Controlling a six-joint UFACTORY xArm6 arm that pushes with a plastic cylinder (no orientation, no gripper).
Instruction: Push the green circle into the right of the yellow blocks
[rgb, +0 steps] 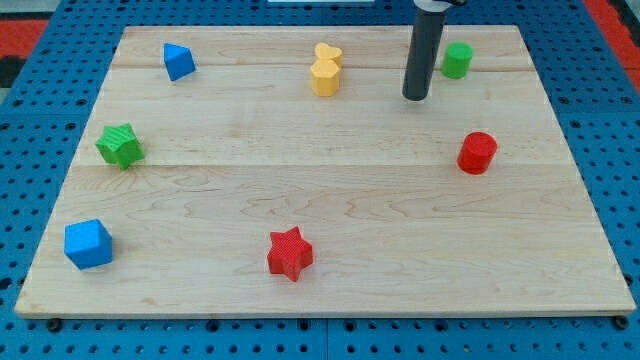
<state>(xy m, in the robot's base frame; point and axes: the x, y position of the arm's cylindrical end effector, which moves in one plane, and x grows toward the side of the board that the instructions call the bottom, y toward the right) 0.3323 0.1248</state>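
The green circle (457, 60) stands near the view's top right on the wooden board (330, 290). Two yellow blocks sit touching at the top centre: a yellow heart (327, 53) behind a yellow hexagon (324, 77). My tip (415, 97) is the lower end of the dark rod. It rests on the board just left of and slightly below the green circle, apart from it, and to the right of the yellow blocks.
A blue triangle-like block (178, 61) is at the top left, a green star (120, 146) at the left, a blue cube (88, 244) at the bottom left, a red star (290, 253) at the bottom centre, a red cylinder (477, 153) at the right.
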